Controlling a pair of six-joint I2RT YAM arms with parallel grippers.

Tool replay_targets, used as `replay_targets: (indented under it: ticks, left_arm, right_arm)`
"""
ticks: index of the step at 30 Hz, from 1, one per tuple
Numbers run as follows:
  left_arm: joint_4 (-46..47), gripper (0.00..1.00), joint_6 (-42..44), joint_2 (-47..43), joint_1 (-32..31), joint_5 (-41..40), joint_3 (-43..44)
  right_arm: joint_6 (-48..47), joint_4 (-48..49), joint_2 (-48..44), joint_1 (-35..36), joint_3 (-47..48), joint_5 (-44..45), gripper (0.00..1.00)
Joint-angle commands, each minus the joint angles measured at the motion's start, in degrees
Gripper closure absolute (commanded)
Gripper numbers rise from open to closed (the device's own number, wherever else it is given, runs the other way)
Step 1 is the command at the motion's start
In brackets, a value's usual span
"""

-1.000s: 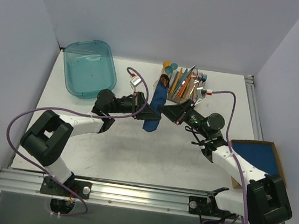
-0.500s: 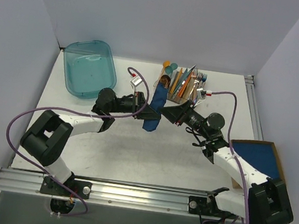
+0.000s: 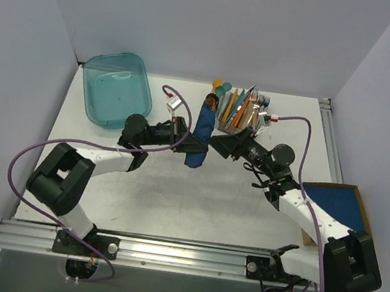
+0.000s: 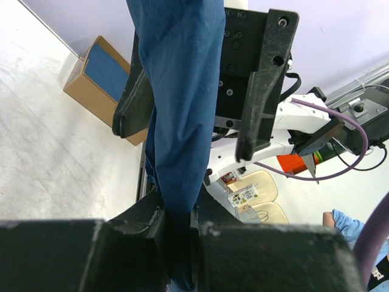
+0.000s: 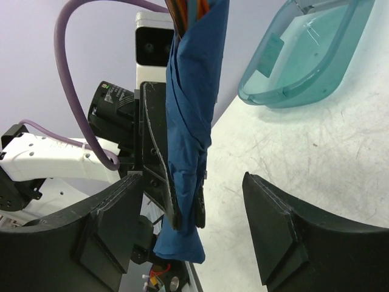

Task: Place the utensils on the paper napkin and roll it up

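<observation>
The paper napkin (image 3: 199, 133) is a dark blue roll held upright above the table, with the round copper bowl of a spoon (image 3: 210, 102) sticking out of its top. My left gripper (image 3: 192, 144) is shut on the roll's lower part; in the left wrist view the roll (image 4: 179, 91) runs down into the left gripper (image 4: 177, 210). My right gripper (image 3: 216, 142) stands open just right of the roll. In the right wrist view its fingers (image 5: 279, 234) flank the roll (image 5: 191, 121) without touching it. Orange utensil ends (image 5: 182, 11) show at the roll's top.
A teal plastic bin (image 3: 116, 90) sits at the back left. A holder (image 3: 242, 113) with several coloured cutlery pieces stands just behind the grippers. A cardboard box of blue napkins (image 3: 336, 202) rests at the table's right edge.
My right gripper has opened and let go of the roll. The left gripper still clamps it and has shifted it slightly toward the back.
</observation>
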Motion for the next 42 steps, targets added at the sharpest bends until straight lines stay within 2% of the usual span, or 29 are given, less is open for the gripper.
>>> replay_targets:
  ticks: [1, 4, 11, 14, 21, 25, 26, 27, 28, 31, 32, 36, 42]
  left_arm:
    - [5.0, 0.98, -0.3, -0.2, -0.1, 0.0, 0.1]
    - [5.0, 0.98, -0.4, -0.1, -0.3, 0.1, 0.3]
    - [4.2, 0.98, -0.2, 0.0, -1.2, 0.4, 0.6]
    - [4.0, 0.98, 0.3, 0.5, -1.7, 0.1, 0.4]
    - [3.1, 0.98, 1.0, 1.6, -2.3, 0.8, 0.2]
    - [1.7, 0.97, 2.2, 1.8, -2.4, 1.1, -0.1]
    - [1.5, 0.98, 2.3, 1.8, -2.4, 1.2, -0.3]
    - [1.5, 0.98, 2.3, 1.7, -2.3, 1.2, -0.3]
    - [1.5, 0.98, 2.4, 1.6, -2.3, 1.1, -0.3]
    - [1.0, 0.98, 2.7, 1.2, -1.8, 1.1, 0.1]
    - [0.8, 0.98, 2.6, 0.9, -1.0, 1.4, 0.2]
    - [0.3, 0.98, 1.7, 0.5, 2.6, 2.5, 0.9]
    - [-3.7, 0.98, 1.1, 0.6, 11.7, 2.3, 2.9]
  right_arm:
    - [0.4, 6.6, 1.6, -0.3, 3.6, -2.2, 0.32]
    - [0.8, 7.5, 3.3, -0.3, 5.1, -2.7, 0.27]
    - [1.0, 7.8, 6.6, -0.2, 9.3, -3.3, 0.27]
    - [1.3, 7.7, 8.0, -0.1, 10.9, -3.9, 0.32]
    - [0.1, 5.6, 9.2, -0.3, 12.6, -4.2, 0.63]
    - [-1.0, 3.7, 9.2, -0.3, 13.9, -4.3, 0.68]
    - [-1.1, 3.3, 9.2, -0.3, 14.3, -4.3, 0.66]
    - [-1.3, 2.7, 9.2, -0.3, 14.4, -4.3, 0.48]
    - [-1.8, 2.2, 9.2, -0.3, 14.4, -4.0, 0.39]
    - [-2.5, 0.7, 9.0, -0.7, 14.4, -3.4, 0.29]
    - [-2.7, 0.3, 8.7, -0.9, 14.4, -3.2, 0.22]
    - [-4.0, -1.6, 7.4, -1.9, 13.3, -1.4, 0.15]
    - [-9.7, -8.1, 4.9, -2.4, 12.4, 2.7, 0.13]
